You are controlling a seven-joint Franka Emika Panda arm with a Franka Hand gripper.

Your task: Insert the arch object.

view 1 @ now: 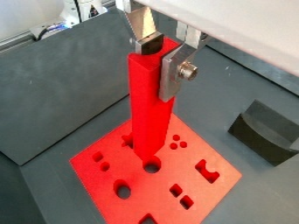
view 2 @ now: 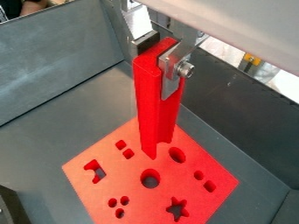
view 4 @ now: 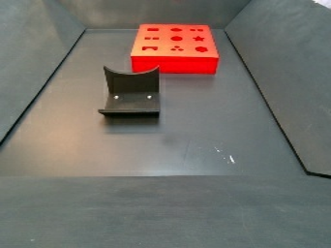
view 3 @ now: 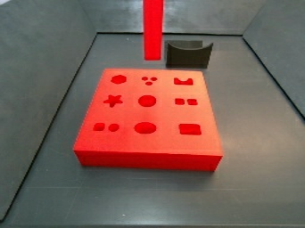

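My gripper (view 1: 162, 59) is shut on the top end of the arch object (view 1: 149, 114), a tall, glossy, bright red bar that hangs upright. Both wrist views show the silver fingers (view 2: 176, 68) clamping it (view 2: 155, 114). The bar hangs over the flat red board with shaped holes (view 1: 117, 171), its lower end near a round hole (view 1: 151, 164). In a side view the bar (view 3: 152, 31) comes down from the upper edge and ends above the board's far edge (view 3: 149, 156). The gripper itself is out of both side views.
A dark grey block with a curved scoop (view 3: 187, 53) stands on the floor just beyond the board, also seen in a wrist view (view 1: 267, 131) and a side view (view 4: 130, 94). Grey sloping walls (view 3: 60, 80) enclose the dark floor (view 4: 181, 145).
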